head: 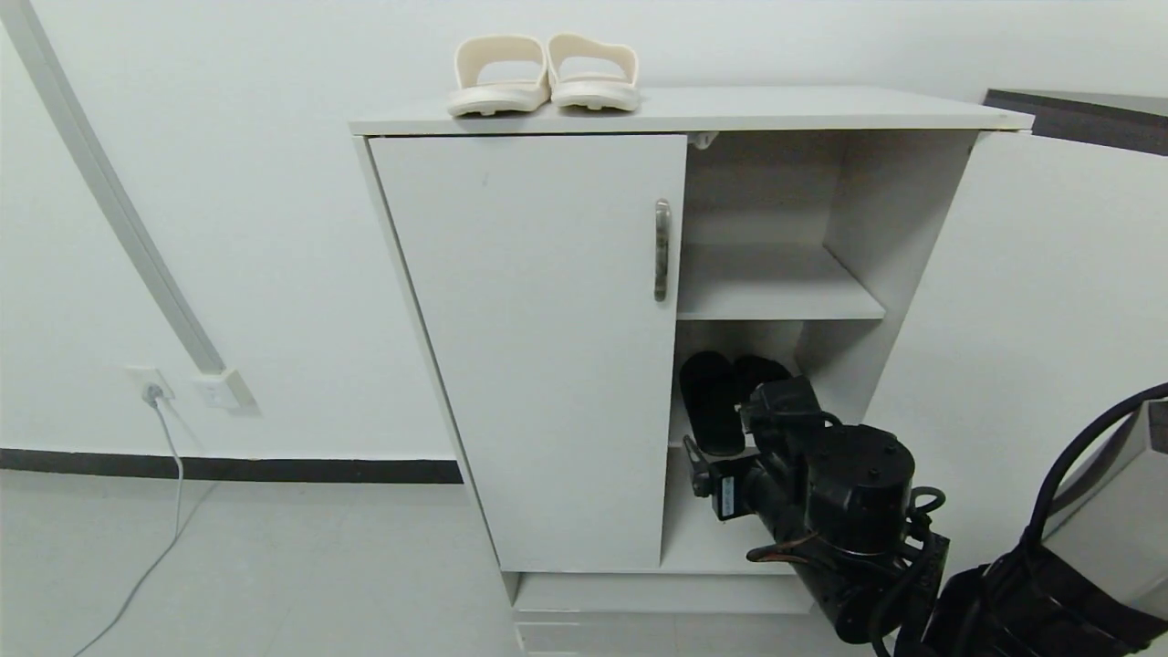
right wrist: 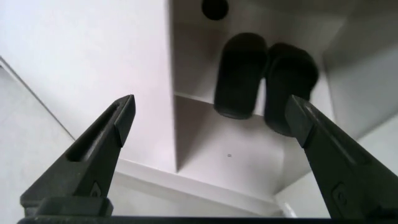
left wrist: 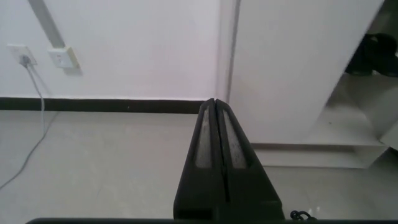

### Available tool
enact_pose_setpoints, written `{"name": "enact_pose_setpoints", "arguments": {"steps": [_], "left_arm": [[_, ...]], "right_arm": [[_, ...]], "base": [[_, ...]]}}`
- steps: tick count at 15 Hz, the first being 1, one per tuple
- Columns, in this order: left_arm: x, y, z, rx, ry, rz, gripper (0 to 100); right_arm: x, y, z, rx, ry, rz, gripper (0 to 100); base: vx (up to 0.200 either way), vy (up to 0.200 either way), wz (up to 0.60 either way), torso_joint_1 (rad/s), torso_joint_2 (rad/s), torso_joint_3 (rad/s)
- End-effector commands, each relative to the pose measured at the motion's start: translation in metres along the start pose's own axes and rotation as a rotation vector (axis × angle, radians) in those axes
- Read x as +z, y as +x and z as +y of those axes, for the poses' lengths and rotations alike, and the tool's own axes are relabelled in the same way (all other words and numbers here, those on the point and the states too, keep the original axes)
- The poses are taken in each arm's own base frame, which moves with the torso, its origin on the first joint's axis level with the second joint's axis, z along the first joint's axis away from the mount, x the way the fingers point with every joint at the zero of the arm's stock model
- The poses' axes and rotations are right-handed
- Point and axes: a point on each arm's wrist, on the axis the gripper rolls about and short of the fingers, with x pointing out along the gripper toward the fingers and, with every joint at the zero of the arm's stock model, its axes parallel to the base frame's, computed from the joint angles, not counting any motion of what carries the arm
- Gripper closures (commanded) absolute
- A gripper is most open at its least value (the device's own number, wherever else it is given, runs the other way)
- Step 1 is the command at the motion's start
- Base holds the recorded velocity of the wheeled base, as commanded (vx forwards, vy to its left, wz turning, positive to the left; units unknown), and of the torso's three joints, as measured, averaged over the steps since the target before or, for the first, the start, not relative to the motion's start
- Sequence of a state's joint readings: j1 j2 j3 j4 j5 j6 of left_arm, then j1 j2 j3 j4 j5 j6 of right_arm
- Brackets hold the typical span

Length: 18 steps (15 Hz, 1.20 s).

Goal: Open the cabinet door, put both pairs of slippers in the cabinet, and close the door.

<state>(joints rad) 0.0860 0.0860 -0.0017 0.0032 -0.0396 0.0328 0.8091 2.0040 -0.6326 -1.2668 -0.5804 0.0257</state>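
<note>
My right gripper (right wrist: 210,106) is spread wide and holds nothing. The pair of black rubber slippers (right wrist: 239,74) lies just ahead of it on the lower shelf of the white wooden cabinet (head: 693,109), clear of both fingers. I judge the first pair is stowed and the second comes next. The pair of cream foam slippers (head: 545,78) sits on the cabinet top, well above that gripper. I must draw back out of the compartment, rise, take them and set them inside, then shut what I take to be the open white door panel (head: 1049,301) beside my right arm.

The head view alone shows the cream pair. My right wrist view proves the gap between fingers and black slippers. My left wrist view shows my left gripper (left wrist: 214,109) clenched on nothing, low over the floor.
</note>
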Motion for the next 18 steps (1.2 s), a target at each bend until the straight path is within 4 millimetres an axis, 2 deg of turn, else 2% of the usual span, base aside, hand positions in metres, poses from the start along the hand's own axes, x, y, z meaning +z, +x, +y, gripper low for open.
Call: {"name": "enact_pose_setpoints", "arguments": {"steps": [1, 9, 15, 18], "left_arm": [[0.0000, 0.0001, 0.0000, 0.000, -0.001, 0.002, 100], [0.0000, 0.0001, 0.0000, 0.000, -0.001, 0.002, 100], [0.0000, 0.0001, 0.0000, 0.000, -0.002, 0.002, 100], [0.0000, 0.0001, 0.0000, 0.000, -0.002, 0.002, 100]], "right_arm": [[-0.0030, -0.0009, -0.0003, 0.001, -0.002, 0.004, 0], [-0.0049, -0.0010, 0.0002, 0.003, -0.004, 0.003, 0], [-0.0064, -0.0023, -0.0012, 0.007, -0.001, 0.004, 0], [-0.0121, 0.0049, -0.0078, 0.021, 0.009, -0.040, 0]], "base": [[0.000, 0.200, 0.00, 0.007, 0.00, -0.002], [0.000, 0.200, 0.00, 0.003, 0.00, 0.001], [0.000, 0.000, 0.00, 0.000, 0.00, 0.000], [0.000, 0.000, 0.00, 0.000, 0.00, 0.000]]}}
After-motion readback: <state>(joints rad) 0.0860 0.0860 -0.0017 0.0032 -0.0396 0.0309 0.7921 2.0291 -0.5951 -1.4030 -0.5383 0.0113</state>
